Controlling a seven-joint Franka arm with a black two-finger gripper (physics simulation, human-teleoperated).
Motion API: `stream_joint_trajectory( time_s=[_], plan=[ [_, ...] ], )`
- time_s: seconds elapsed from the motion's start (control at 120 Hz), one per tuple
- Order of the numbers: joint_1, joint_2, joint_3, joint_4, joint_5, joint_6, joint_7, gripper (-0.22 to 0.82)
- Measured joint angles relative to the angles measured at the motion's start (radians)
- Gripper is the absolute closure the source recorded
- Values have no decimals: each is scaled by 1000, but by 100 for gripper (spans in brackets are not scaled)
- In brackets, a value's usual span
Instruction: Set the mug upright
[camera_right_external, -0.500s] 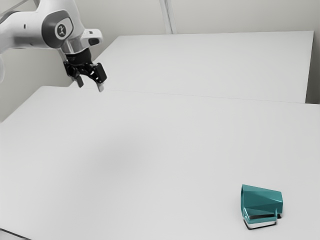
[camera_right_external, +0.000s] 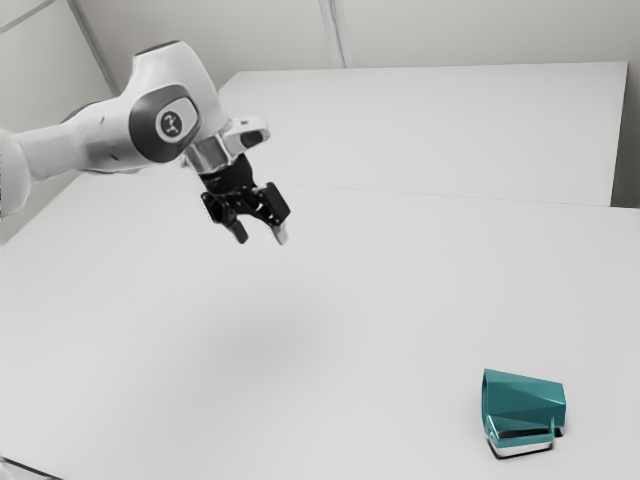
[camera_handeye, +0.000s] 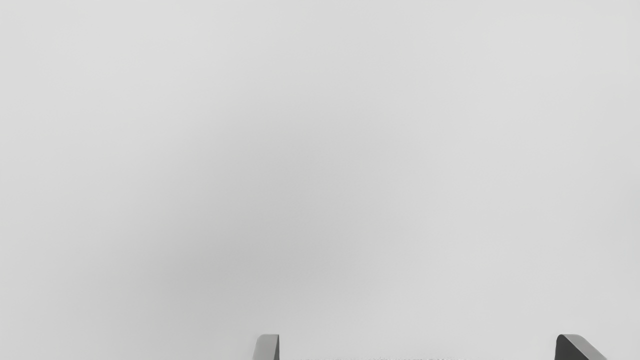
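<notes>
claw (camera_right_external: 260, 237) moved nearer tipped mug (camera_right_external: 525, 402), fingers (camera_handeye: 575, 347) apart, table (camera_right_external: 390, 320) between

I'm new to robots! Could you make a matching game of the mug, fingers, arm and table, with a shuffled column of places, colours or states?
1. Mug
2. Fingers
3. Arm
4. Table

A. Mostly white, coming in from the exterior view's left
B. Flat and pale, underneath everything
C. Teal, lying on its side
D. Spread apart, holding nothing

Pairs: 1-C, 2-D, 3-A, 4-B
</notes>
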Motion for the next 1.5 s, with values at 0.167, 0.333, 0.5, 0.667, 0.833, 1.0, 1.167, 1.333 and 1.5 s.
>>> stream_joint_trajectory(
  time_s=[0.167, 0.333, 0.5, 0.667, 0.833, 1.0, 1.167, 1.333, 1.5],
  plan=[
    [-80, 0, -1, -54, -81, 64, -49, 0],
    [-145, 31, 0, -94, -145, 124, -86, 0],
    [-246, 74, 1, -108, -216, 186, -111, 0],
    [-327, 137, 0, -109, -292, 240, -129, 0],
    [-359, 177, 0, -108, -356, 283, -142, 0],
    [-399, 235, -1, -108, -473, 333, -136, 0],
    [-441, 274, -2, -103, -609, 396, -108, 0],
    [-461, 304, -6, -99, -738, 455, -58, 0],
    [-473, 330, -7, -94, -913, 499, 27, 0]
  ],
)
